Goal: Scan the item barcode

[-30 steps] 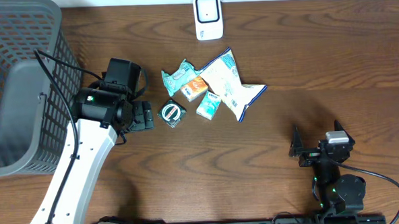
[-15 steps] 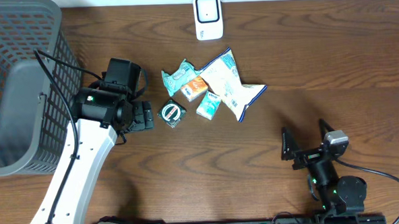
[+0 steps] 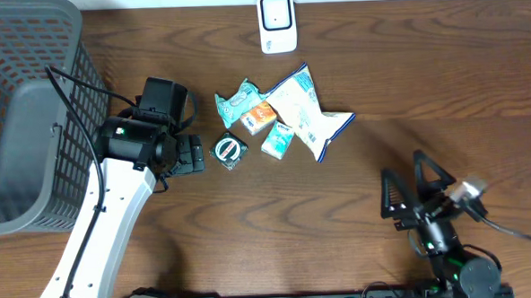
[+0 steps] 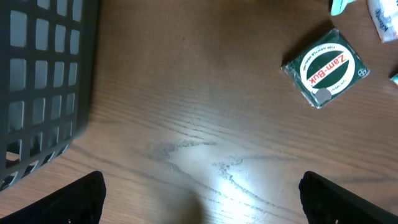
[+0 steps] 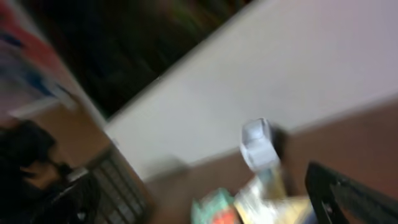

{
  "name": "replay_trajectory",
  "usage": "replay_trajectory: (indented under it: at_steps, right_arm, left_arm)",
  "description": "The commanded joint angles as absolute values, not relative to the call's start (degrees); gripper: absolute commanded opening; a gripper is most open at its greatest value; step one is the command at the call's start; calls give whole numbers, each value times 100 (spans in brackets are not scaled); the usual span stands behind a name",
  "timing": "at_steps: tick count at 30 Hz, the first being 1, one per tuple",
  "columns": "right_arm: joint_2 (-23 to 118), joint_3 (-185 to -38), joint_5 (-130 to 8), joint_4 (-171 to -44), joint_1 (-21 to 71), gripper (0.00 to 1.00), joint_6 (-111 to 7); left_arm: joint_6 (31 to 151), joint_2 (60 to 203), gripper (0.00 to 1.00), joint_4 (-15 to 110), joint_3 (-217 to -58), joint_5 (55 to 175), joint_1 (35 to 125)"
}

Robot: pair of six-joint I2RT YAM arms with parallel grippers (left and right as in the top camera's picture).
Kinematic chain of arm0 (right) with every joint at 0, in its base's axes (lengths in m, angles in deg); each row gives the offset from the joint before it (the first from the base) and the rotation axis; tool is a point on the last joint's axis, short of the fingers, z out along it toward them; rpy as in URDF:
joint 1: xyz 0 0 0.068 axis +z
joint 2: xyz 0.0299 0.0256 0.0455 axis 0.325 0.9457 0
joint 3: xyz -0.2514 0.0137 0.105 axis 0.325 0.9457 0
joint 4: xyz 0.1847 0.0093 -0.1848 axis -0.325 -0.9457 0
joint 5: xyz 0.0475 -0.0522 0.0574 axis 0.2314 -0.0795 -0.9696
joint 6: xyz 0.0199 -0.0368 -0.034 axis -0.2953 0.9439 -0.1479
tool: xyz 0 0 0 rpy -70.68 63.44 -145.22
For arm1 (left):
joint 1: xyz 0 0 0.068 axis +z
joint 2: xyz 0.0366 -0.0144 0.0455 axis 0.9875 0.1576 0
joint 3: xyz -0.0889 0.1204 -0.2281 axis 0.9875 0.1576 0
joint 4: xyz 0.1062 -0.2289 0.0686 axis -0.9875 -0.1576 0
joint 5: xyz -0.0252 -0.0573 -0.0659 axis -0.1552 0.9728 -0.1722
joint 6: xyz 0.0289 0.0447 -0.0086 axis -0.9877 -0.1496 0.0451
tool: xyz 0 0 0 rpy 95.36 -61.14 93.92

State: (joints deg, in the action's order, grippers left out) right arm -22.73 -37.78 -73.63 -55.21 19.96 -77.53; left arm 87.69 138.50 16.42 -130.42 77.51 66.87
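Right wrist view's pure blur, white plastic scanner barely readable beyond the wide-open right gripper. Left gripper gapes too over dark wooden table, green square tin ahead-right.

The white scanner sits far back, in the middle. Just nearer lie a crinkly white bag and a teal packet — and, nearest and left, a green square tin, lying flat.
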Motion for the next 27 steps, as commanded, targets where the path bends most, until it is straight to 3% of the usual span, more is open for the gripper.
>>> replay_trajectory:
  at_steps: [1, 7, 12, 27]
  right_arm:
    - [-2306, -3780, -7158, -4857, 2013, 99, -7967]
    - [-2240, -4097, -6861, -4680, 2013, 99, -7613]
    - [-1772, -4816, -6874, -5593, 2013, 99, -6813]
    - [1742, -7876, -8235, -7735, 2072, 99, -5130]
  left_arm:
    - [8778, 13876, 98, 1618, -13029, 7618, 6711]
    - [8778, 13876, 98, 1618, -13029, 7618, 6711]
    - [8778, 13876, 98, 1618, -13029, 7620, 6711]
    - [8778, 13876, 98, 1618, -13029, 7618, 6711]
